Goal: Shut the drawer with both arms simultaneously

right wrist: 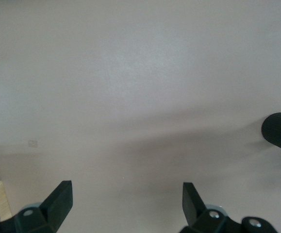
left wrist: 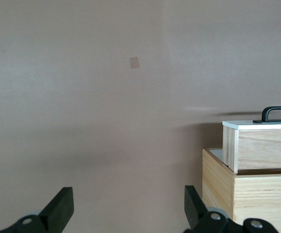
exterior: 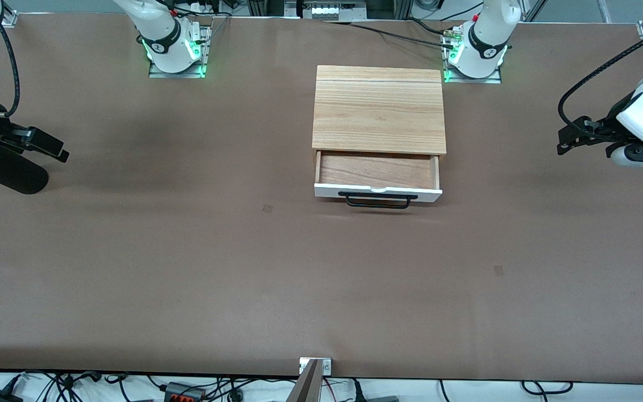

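Observation:
The drawer [exterior: 377, 172] stands pulled out of the light-wood cabinet [exterior: 379, 109], showing reddish-brown wood inside. Its white front panel [exterior: 377, 193] and black bar handle [exterior: 377, 201] face the front camera. My left gripper [exterior: 566, 142] hangs open and empty over the table at the left arm's end, well apart from the drawer. The left wrist view shows its open fingers [left wrist: 62, 206], the drawer [left wrist: 264, 145] and the cabinet [left wrist: 247, 199]. My right gripper [exterior: 56, 149] hangs open and empty over the right arm's end of the table; its fingers [right wrist: 62, 196] show over bare table.
A black vase [exterior: 14, 176] with green leaves stands beside the right gripper at the table's edge; it also shows in the right wrist view [right wrist: 280, 132]. The brown table [exterior: 243, 268] spreads wide between the drawer front and the front camera.

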Available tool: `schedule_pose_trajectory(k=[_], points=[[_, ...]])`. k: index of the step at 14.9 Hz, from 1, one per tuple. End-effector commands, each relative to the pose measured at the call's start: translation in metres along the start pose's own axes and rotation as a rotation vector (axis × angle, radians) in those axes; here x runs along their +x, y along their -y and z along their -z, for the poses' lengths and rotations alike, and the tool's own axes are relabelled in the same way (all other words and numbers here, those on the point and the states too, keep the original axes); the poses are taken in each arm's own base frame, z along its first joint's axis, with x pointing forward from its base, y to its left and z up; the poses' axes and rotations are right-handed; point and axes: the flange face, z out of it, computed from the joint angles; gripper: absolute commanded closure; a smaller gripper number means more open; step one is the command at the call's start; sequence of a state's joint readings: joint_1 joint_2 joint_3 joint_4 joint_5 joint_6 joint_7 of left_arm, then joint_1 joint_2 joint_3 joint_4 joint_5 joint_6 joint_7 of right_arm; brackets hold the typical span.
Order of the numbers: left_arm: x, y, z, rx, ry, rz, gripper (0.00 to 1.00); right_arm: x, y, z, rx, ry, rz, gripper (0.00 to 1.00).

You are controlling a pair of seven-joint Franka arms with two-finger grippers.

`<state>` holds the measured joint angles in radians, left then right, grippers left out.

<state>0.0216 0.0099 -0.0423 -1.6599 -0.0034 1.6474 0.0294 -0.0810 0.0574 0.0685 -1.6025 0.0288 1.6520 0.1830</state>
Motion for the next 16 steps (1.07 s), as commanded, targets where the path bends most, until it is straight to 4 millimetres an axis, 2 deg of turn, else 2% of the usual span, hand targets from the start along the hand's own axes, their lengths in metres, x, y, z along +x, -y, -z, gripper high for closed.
schedule_pose_trajectory(k=[1, 7, 10, 12, 14, 16], points=[[0.004, 0.001, 0.006, 0.015, 0.004, -0.008, 0.00, -0.001, 0.000, 0.002, 0.002, -0.008, 0.005, 0.00], [0.006, 0.006, -0.001, 0.014, 0.022, 0.014, 0.00, 0.003, 0.003, 0.004, 0.013, -0.034, -0.004, 0.00], [0.003, 0.003, -0.008, -0.001, 0.071, 0.009, 0.00, 0.008, 0.007, -0.006, 0.017, -0.019, -0.001, 0.00], [0.009, 0.001, -0.022, 0.002, 0.096, 0.007, 0.00, 0.013, 0.023, -0.018, 0.016, -0.013, 0.024, 0.00], [0.015, 0.004, -0.022, 0.001, 0.126, -0.040, 0.00, 0.016, 0.046, -0.030, 0.020, -0.017, 0.061, 0.00], [0.030, 0.000, -0.037, -0.019, 0.156, -0.065, 0.00, 0.020, 0.073, -0.046, 0.024, -0.025, 0.102, 0.00]])
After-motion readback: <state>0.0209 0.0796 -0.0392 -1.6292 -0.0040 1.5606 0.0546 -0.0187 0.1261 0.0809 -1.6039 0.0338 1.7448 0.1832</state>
